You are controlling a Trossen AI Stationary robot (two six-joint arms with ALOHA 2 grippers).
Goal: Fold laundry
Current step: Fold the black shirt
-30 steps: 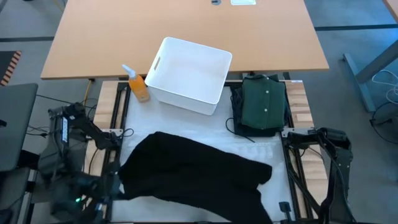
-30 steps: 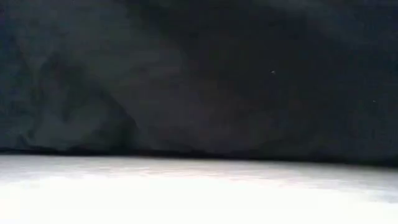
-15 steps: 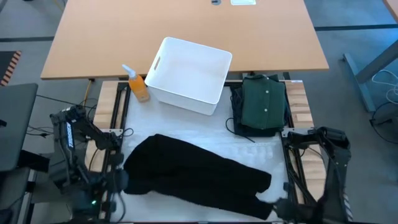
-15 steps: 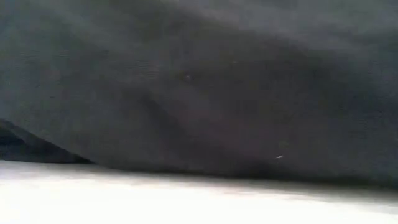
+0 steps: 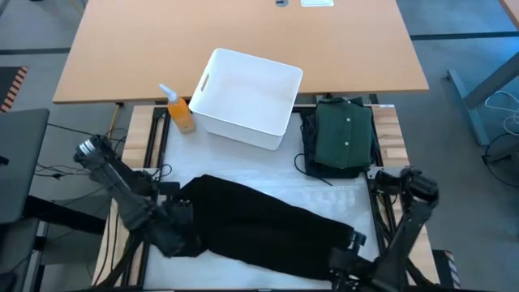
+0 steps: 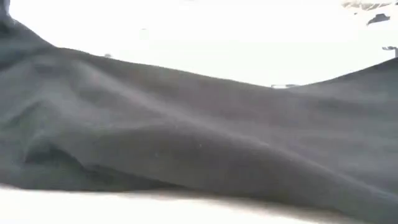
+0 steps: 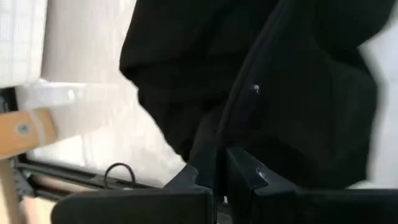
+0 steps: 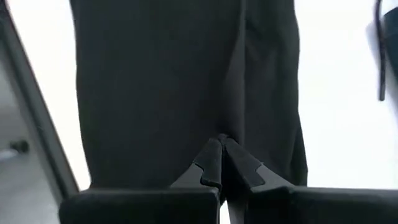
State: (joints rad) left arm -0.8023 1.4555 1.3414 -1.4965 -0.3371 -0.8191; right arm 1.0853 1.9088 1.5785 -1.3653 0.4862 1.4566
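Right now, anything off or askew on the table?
Nothing damaged or spilled. The black garment lies slanted and rumpled across the white mat, pinched at each end by the left gripper and right gripper. The green shirt sits folded; the bin and spray bottle stand upright.

A: Overhead cam is looking straight down, taking in the whole table (image 5: 340, 195) and both arms. Far off.

B: Low one is sitting at tabletop height, facing level across, so near the black garment (image 6: 186, 155) that cloth is filling most of it.

A: Wrist cams?

B: Each is looking forward past its own fingers, pressed close on the cloth. Left one is also catching the table's edge frame (image 7: 25, 130).

A: Shared part?

B: All four are showing that same black garment.
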